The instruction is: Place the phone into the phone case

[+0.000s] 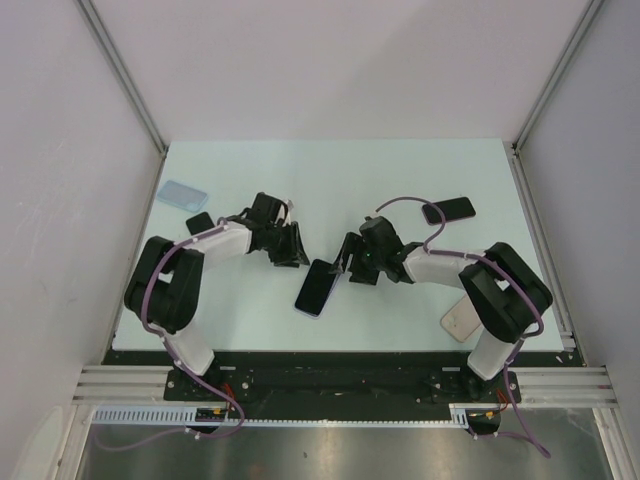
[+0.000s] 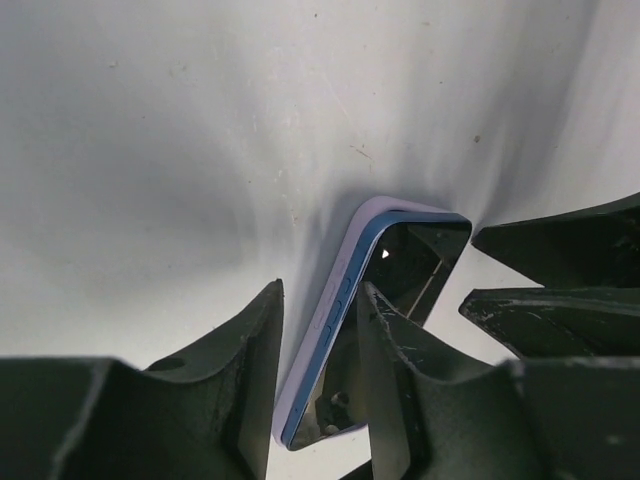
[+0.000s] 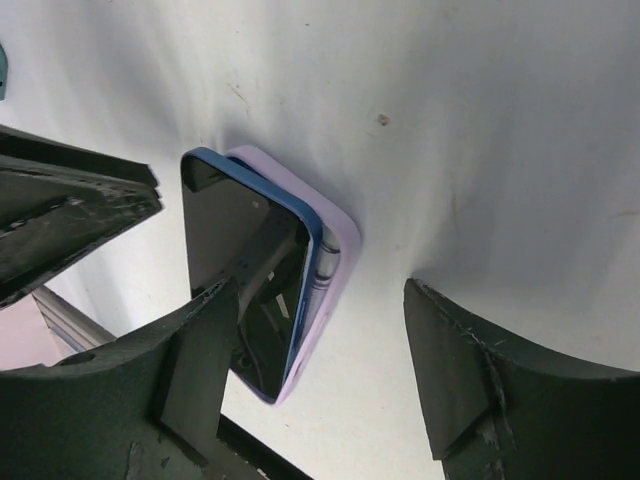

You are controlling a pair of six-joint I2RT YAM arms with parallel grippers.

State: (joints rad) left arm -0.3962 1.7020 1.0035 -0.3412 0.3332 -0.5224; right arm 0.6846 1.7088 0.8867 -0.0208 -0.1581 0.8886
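Observation:
A dark-screened phone with a blue rim (image 1: 318,287) lies on the table, partly seated in a lilac case. In the left wrist view the phone (image 2: 420,255) rests askew over the case (image 2: 322,318), its long edge under the gap of my open left gripper (image 2: 320,290), which grips nothing. In the right wrist view the phone (image 3: 235,230) sits offset on the case (image 3: 335,240), with a strip of the case's inside showing. My right gripper (image 3: 320,290) is wide open, one finger over the phone. From above, the left gripper (image 1: 293,255) and right gripper (image 1: 347,268) flank the phone's far end.
A light blue case (image 1: 182,193) and a small black object (image 1: 200,222) lie at the far left. A black phone (image 1: 448,210) lies at the far right. A pale phone or case (image 1: 462,318) lies by the right arm's base.

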